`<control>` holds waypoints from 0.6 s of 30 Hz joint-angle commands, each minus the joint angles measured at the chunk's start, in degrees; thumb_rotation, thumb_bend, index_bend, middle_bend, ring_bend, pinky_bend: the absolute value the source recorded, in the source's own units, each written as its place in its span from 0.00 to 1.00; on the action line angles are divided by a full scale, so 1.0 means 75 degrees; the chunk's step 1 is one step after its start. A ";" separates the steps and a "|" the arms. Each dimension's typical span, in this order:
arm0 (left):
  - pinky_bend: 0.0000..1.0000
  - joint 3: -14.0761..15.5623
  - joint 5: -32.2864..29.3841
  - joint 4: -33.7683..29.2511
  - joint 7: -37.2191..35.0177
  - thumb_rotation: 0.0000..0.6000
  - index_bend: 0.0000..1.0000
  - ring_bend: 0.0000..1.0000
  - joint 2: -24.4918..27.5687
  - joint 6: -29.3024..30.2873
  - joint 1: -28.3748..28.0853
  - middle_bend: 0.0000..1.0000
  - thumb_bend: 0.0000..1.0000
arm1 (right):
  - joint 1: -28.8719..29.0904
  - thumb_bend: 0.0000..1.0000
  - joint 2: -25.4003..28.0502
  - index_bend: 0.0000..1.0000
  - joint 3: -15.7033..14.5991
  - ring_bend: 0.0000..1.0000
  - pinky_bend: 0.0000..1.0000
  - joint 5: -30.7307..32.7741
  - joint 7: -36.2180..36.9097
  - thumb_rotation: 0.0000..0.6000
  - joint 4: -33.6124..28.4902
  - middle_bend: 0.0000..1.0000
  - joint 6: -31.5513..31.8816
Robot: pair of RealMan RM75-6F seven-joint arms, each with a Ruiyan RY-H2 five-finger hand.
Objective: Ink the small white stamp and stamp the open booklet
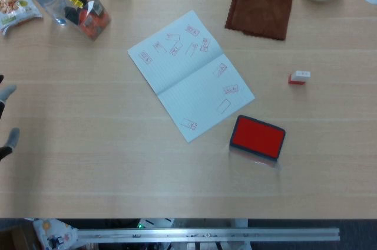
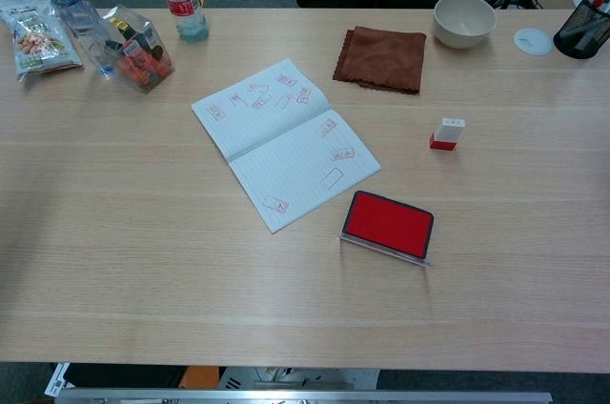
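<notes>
While fingertips show (left edge), left robot hand (image 1: 7, 121) holds nothing

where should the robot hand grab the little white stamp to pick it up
Pinch the stamp by its white upper body, coming down from above. It stands upright on its red base with bare table all around, so the top is free. Keeping fingers off the red end leaves it clear for the ink pad.

The stamp (image 2: 447, 133) was white above red; the ink pad (image 2: 388, 223) was red, black-rimmed; the booklet (image 2: 285, 141) was white with red marks.
</notes>
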 commanded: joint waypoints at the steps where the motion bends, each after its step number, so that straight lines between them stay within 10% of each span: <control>1: 0.04 -0.0003 -0.0018 0.0011 -0.0008 1.00 0.15 0.11 0.0000 -0.0006 0.0004 0.08 0.29 | 0.0029 0.35 -0.0012 0.40 0.0004 0.22 0.25 -0.0009 -0.0036 1.00 -0.0022 0.36 -0.0022; 18: 0.04 0.0041 -0.0031 0.0060 -0.0087 1.00 0.15 0.11 0.0029 -0.0074 0.0013 0.08 0.29 | 0.1440 0.33 -0.0684 0.41 0.0684 0.22 0.25 0.1007 -0.0973 1.00 -0.0181 0.36 -0.1546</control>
